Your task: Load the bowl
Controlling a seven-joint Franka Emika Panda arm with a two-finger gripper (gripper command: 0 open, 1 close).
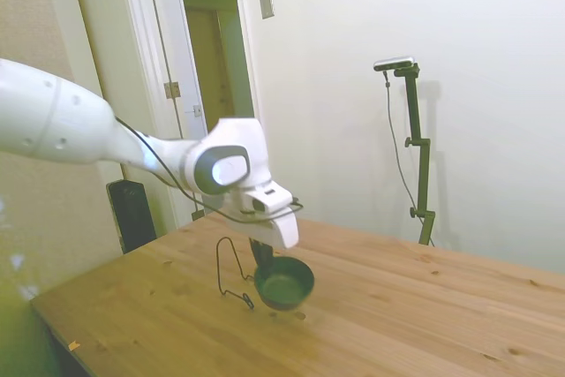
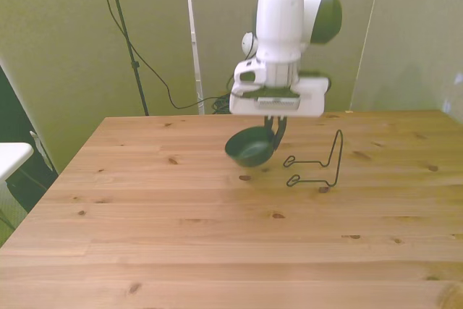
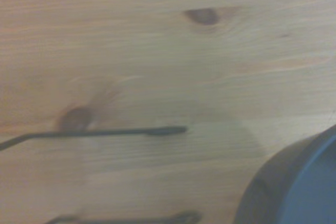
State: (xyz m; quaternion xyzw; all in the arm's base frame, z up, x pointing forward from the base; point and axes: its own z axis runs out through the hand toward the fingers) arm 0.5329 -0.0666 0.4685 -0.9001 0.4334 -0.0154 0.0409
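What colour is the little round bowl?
The small round plastic bowl is dark green, clearest in the front view.

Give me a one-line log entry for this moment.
gripper: shut on bowl rim | bowl: lifted off table, tilted | wire rack: empty, beside bowl on the front view's right | phase: carrying toward rack

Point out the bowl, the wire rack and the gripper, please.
bowl (image 2: 249,151): front view, inner wall of the lifted, tilted bowl.
wire rack (image 2: 338,155): front view, its upright loop.
gripper (image 2: 275,129): front view, fingers clamped on the bowl's rim.

Dark green bowl (image 2: 249,147), black wire rack (image 2: 318,168), knotty light-brown wooden table (image 2: 217,251)
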